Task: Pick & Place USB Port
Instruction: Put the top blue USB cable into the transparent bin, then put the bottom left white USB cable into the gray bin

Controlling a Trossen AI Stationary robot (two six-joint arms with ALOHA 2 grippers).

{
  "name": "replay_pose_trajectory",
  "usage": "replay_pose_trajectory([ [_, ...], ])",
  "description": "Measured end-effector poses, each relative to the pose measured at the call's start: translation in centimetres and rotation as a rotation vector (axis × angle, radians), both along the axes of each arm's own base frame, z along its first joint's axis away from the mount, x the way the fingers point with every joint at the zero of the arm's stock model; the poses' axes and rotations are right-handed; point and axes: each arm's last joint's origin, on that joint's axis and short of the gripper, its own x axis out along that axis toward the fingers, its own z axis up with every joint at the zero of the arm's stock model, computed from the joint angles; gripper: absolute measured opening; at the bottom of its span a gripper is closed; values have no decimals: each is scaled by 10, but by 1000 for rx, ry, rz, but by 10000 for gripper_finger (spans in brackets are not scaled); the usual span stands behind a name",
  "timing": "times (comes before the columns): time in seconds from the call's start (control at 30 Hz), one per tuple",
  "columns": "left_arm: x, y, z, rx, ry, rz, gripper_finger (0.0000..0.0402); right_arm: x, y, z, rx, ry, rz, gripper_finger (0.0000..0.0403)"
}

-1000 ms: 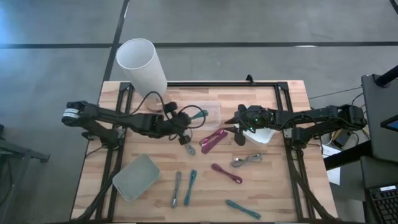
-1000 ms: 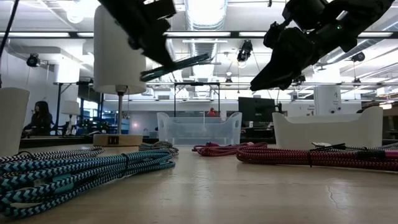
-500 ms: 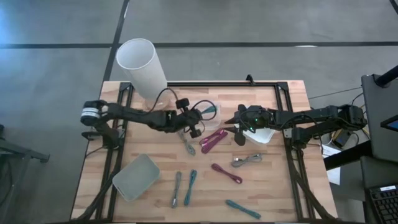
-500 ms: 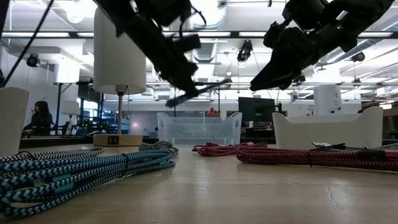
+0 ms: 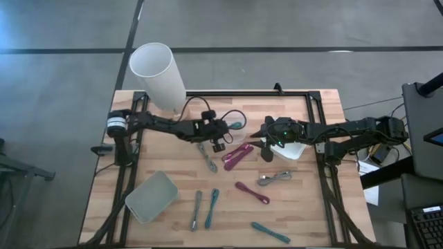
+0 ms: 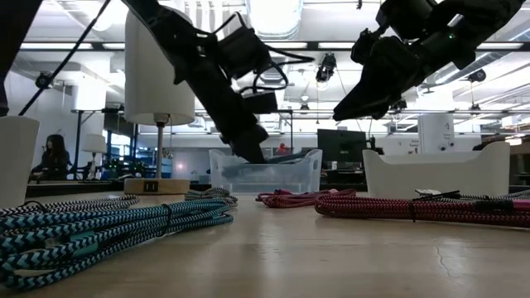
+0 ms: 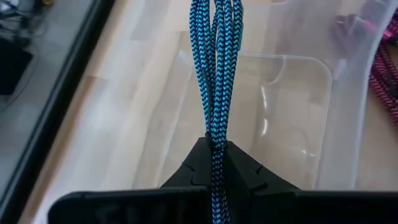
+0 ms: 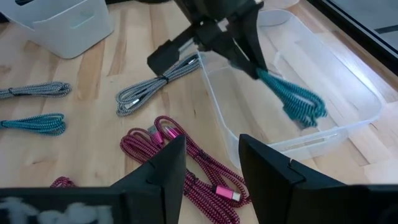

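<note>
Jaws of the left gripper [image 7: 213, 167] are clamped on a coiled blue braided USB cable [image 7: 216, 68], which hangs inside the clear plastic bin [image 7: 311, 93] near the tabletop's far edge. The right gripper [image 8: 211, 171], fingers apart, hovers mid-table above a magenta braided cable bundle [image 8: 180, 163].

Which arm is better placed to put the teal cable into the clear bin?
The left. Its gripper is shut on the teal cable, held over the clear bin. The right gripper hangs open, holding nothing.
</note>
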Motion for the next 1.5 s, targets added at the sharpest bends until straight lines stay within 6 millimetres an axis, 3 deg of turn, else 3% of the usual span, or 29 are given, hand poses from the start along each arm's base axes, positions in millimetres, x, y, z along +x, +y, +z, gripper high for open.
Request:
replay_pose_trajectory([
  [0.17,3,4,-1,-6,0,2,20,0,0,0,0,0,0,146],
  [0.57,-2,7,-6,-31,40,34,78,-1,0,-2,1,7,0,146],
  [0.83,3,8,2,-29,9,38,97,-2,0,-5,3,15,-1,146],
  [1.13,16,-2,28,-32,25,7,108,-3,0,-6,3,18,-1,146],
  [1.5,19,-37,75,-50,207,-79,108,-3,0,-6,4,18,-1,146],
])
